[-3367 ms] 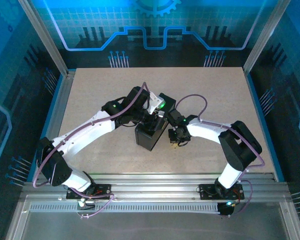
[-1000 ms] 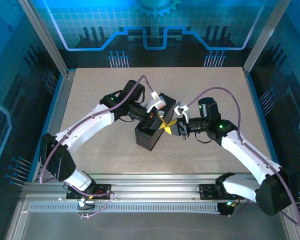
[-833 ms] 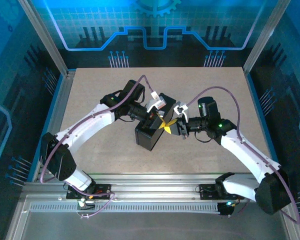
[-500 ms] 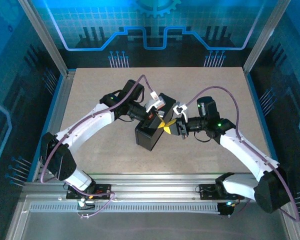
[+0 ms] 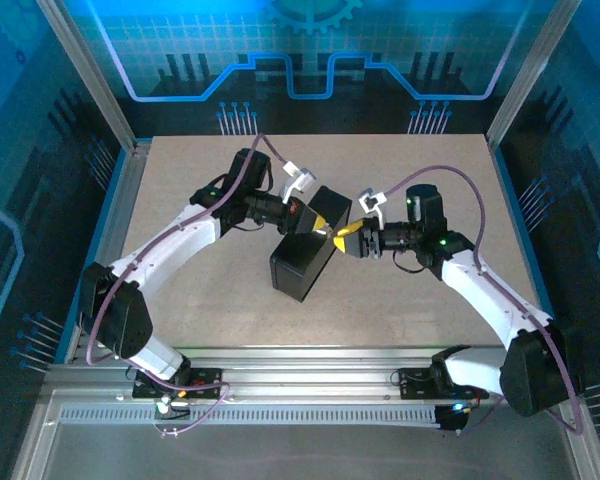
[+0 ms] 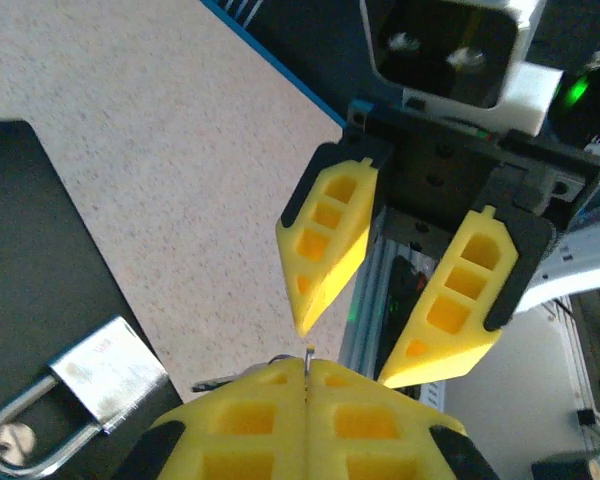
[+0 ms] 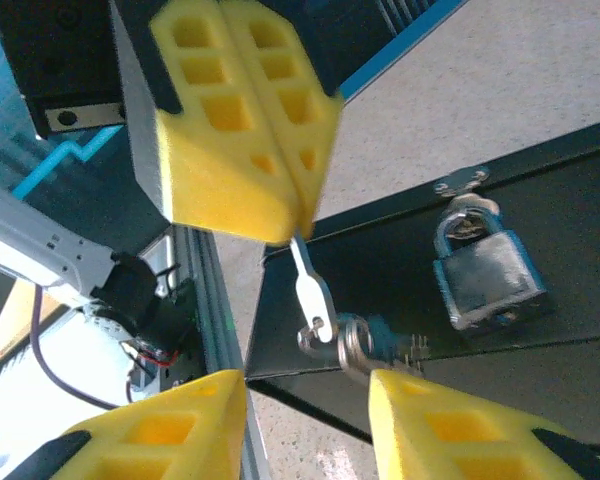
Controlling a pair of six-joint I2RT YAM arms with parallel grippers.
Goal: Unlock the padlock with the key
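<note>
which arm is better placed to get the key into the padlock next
Right, likely. The left gripper is shut on the key, with the padlock hanging on the black box close by. The right gripper stands open and can take the key by its head.

A speckled beige table (image 5: 430,180), seen from above, with metal rails along its left, right and near edges. A black box (image 5: 298,268) rests directly on the surface near the middle, turned at an angle to the table's edges.
</note>
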